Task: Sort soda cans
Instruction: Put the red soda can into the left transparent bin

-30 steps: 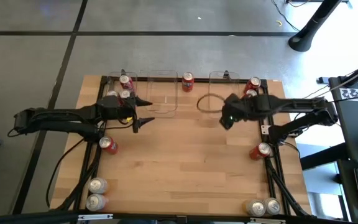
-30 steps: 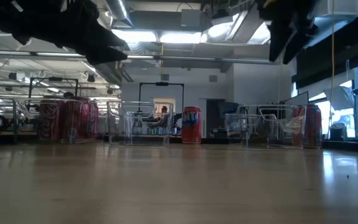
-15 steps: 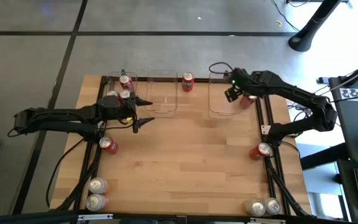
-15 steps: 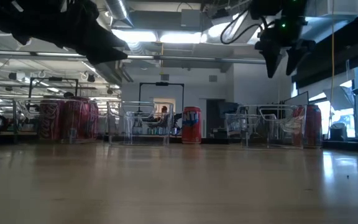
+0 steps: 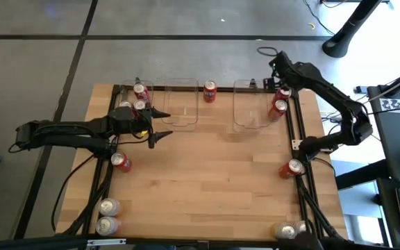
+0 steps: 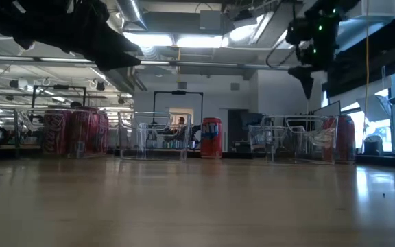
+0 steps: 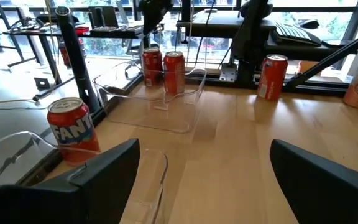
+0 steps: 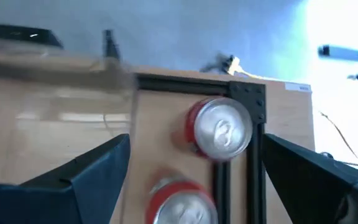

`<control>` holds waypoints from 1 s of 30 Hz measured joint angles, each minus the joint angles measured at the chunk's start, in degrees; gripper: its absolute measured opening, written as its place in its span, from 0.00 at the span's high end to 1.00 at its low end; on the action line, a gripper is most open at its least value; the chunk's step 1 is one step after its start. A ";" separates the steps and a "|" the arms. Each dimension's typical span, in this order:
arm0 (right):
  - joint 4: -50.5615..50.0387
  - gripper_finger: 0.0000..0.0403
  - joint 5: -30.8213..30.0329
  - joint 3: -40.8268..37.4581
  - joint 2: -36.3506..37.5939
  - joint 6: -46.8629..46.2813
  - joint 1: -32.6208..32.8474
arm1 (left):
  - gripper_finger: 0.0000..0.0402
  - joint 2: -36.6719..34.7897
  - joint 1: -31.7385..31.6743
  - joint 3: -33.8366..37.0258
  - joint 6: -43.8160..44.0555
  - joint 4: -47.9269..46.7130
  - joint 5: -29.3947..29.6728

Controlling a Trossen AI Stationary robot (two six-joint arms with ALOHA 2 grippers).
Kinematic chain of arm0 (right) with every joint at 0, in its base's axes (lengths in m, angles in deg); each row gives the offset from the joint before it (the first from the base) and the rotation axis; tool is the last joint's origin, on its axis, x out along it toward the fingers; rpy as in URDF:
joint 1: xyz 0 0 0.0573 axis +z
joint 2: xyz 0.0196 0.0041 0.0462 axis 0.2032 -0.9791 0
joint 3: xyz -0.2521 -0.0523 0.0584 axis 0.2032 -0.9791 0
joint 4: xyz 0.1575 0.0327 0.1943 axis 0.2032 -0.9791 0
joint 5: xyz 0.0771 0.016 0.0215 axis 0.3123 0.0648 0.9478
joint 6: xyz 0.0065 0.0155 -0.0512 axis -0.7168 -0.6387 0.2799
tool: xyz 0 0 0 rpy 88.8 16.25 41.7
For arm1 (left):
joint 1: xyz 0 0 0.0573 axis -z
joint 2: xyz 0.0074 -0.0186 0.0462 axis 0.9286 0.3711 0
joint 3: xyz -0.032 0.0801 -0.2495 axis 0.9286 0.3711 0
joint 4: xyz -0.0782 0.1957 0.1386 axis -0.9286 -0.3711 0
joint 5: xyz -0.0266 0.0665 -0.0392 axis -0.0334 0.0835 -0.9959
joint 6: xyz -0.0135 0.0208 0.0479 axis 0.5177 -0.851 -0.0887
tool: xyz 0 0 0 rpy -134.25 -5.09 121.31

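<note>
two robot arms hang over a wooden worktop (image 5: 207, 180). the right hand (image 5: 278, 71) is up high over the far right corner, and its fingers are spread wide with nothing in them. right under it stand two red soda cans (image 8: 219, 130), one behind the other, beside a clear bin (image 5: 248, 104). the left hand (image 5: 160, 125) waits near the far left bins, open too and holding nothing. one red can (image 5: 210, 91) stands alone in the middle of the far edge. three more cans (image 5: 139, 92) sit in the far left bin. one red can (image 5: 121, 162) stands by the left arm, and another one (image 5: 292, 168) on the right side. two silver-topped cans (image 5: 107, 216) are at the near left corner, and two more (image 5: 294, 230) at the near right corner.
</note>
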 joint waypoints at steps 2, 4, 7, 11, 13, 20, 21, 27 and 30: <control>3.33 0.11 1.38 0.02 -1.21 0.90 -1.14 | 0.13 0.00 0.00 0.00 0.02 0.03 0.00; 5.49 0.11 2.78 0.22 -2.61 1.10 -2.30 | 0.13 0.00 0.00 -0.04 0.02 0.24 0.00; 5.86 0.11 2.83 0.21 -4.73 0.86 -3.72 | 0.13 0.00 0.00 -0.04 0.04 0.52 0.00; 6.40 0.11 1.12 0.56 -5.94 0.95 -3.78 | 0.13 0.00 0.00 -0.04 0.04 0.64 0.00; 6.40 0.11 0.97 0.50 -6.19 0.98 -3.63 | 0.13 0.00 0.00 -0.04 0.04 0.70 0.00; 5.49 0.11 -4.86 0.39 -8.65 0.17 -2.85 | 0.13 0.00 0.00 -0.04 0.03 0.67 0.00; 5.44 0.11 -5.29 0.37 -9.17 -0.25 -2.78 | 0.13 0.00 0.00 -0.04 0.04 0.65 0.00; 4.86 0.11 -8.20 0.33 -12.01 -3.09 -2.91 | 0.13 0.00 0.00 -0.04 -0.17 0.63 0.01; 3.75 0.11 -9.00 0.28 -13.43 -5.85 -2.79 | 0.13 0.00 0.00 -0.04 -0.22 0.65 0.00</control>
